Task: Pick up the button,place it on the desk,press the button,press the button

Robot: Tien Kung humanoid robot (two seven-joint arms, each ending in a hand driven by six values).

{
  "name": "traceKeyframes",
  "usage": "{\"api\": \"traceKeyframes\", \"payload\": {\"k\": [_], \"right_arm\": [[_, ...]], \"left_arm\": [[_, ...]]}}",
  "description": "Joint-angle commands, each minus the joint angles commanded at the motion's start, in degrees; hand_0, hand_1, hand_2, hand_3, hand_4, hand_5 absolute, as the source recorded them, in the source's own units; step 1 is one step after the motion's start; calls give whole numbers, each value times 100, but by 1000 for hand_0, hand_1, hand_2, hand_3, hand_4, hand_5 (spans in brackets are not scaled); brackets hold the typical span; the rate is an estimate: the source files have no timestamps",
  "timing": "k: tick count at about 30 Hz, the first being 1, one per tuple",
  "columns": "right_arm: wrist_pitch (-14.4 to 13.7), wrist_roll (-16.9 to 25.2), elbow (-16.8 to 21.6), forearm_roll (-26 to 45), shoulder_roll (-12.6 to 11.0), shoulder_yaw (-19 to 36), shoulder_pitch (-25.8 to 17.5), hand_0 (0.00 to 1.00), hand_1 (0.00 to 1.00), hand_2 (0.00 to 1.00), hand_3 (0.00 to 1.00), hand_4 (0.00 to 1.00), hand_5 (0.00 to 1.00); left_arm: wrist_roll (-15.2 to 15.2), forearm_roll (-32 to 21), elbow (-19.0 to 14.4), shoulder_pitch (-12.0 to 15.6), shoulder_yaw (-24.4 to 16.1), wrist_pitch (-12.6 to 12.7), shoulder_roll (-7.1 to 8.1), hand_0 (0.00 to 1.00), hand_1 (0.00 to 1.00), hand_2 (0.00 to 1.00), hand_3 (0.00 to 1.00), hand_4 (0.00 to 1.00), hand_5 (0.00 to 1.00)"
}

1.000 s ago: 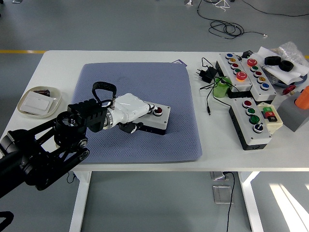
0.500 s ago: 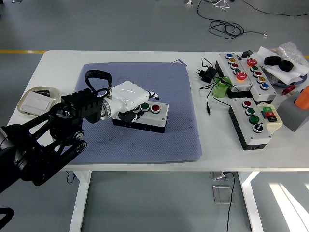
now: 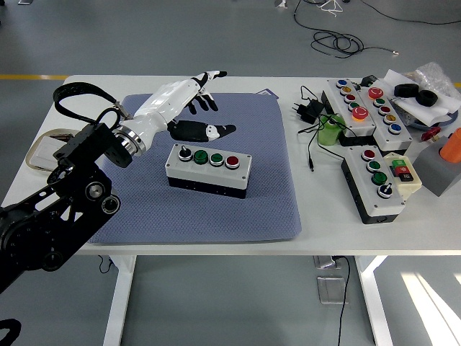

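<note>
I had the left hand point(image 3: 189, 101) raised, fingers point(image 3: 207, 76) splayed and empty, button box point(image 3: 209, 170) just below them on the desk's mat point(image 3: 274, 144); a skewed press could shove it.

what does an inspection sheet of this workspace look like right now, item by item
surface: white table with a blue-grey mat spread over its middle
job's things: button box flat on the mat, a black selector, two green buttons and a red one on top
clutter: three more button boxes at right, green cup, yellow switch box, orange object, shallow dish at left
hands: left hand raised over the mat behind the box, fingers spread, holding nothing; right hand nothing seen
cables: black adapter and lead on the table, loose cables on the floor
surroundings: grey floor, yellow line at far left; no person seen
</note>
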Motion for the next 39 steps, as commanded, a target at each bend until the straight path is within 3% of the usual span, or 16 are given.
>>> {"api": "traceKeyframes", "payload": {"k": [2,3,7,19,27,39], "right_arm": [[-7,-19,0,-52,4,45,-17,787,797,817,751,412,479],[-5,-30,0,-75,6,50,-26,787,797,817,751,412,479],[0,-51,0,-110,14,47,-44,787,797,817,751,412,479],[4,-49,0,-48,29,23,-66,787,797,817,751,412,479],[28,-43,0,-59,38,-7,-59,787,797,817,751,412,479],[30,-53,0,-107,59,34,-124,787,797,817,751,412,479]], "left_arm": [[-62,-484,50,46,-43,250,-10,744,795,895,989,852,913],[-103,-708,88,77,-83,364,-11,785,832,915,970,802,996],[-211,-1713,215,168,-220,586,23,785,832,915,970,802,996],[-505,-4423,510,478,-560,867,64,804,844,918,944,771,998],[-511,-4472,559,635,-711,864,152,804,846,917,937,746,998],[-528,-4413,596,783,-763,867,164,806,848,916,933,731,998]]}}
